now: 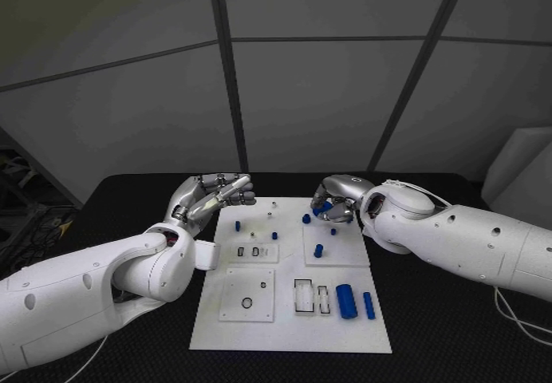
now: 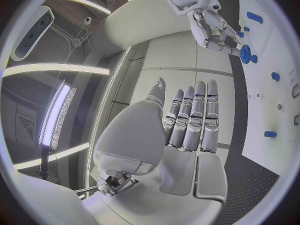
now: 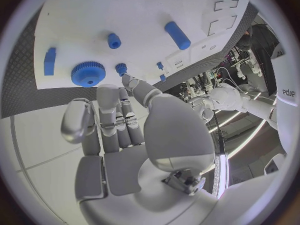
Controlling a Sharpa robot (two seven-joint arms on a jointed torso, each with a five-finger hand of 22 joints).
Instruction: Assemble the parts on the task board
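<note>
Both hands hang empty with fingers apart over the white board's (image 1: 293, 335) far edge, the left hand (image 1: 210, 197) at its corner and the right hand (image 1: 336, 199) just above a blue gear (image 3: 88, 74).

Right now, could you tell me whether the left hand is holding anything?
No, the left hand holds nothing: its fingers lie straight and side by side, off the task board.

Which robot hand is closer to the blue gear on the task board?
The right robot hand: it hovers right over the blue gear. The left robot hand is at the task board's opposite far corner.
</note>
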